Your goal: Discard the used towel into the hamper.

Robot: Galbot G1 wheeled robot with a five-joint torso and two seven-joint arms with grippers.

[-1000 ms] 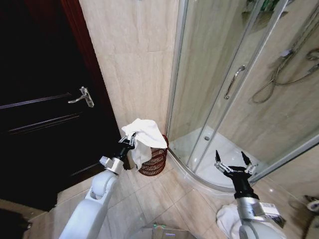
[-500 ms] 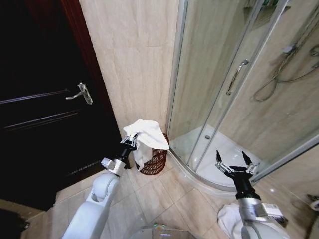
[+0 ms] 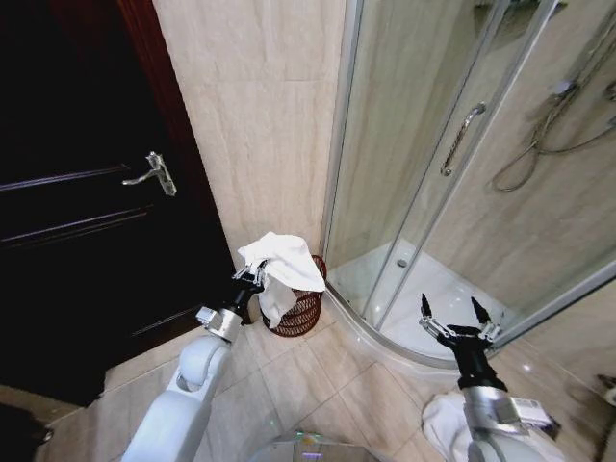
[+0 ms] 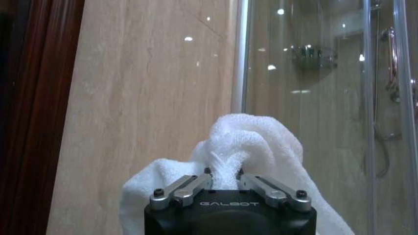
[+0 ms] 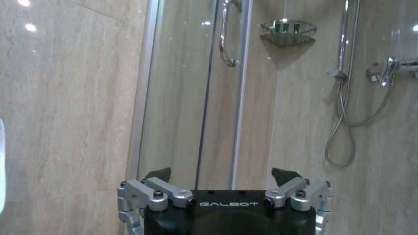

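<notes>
**White towel held over the wicker hamper**

In the head view, the left pincer sits a little left of centre in the frame, its fingers clamped on a bunched fold of the white towel. The towel drapes to the right of the pincer, spreading over the top of the hamper and hanging down in front of its left side. The hamper, a small round reddish-brown basket of open slats, stands on the tiled floor just below centre of the frame, at the foot of the beige tiled wall and beside the curved base of the glass shower enclosure. A dark wooden door with a metal lever handle fills the left of the frame.

In the left wrist view, the left pincer is closed tight on the towel, which rises in a mound above the fingers.

The right pincer stands at the lower right of the head view, fingers spread apart and holding nothing. The right wrist view shows it the same way, facing the shower's glass door.
</notes>
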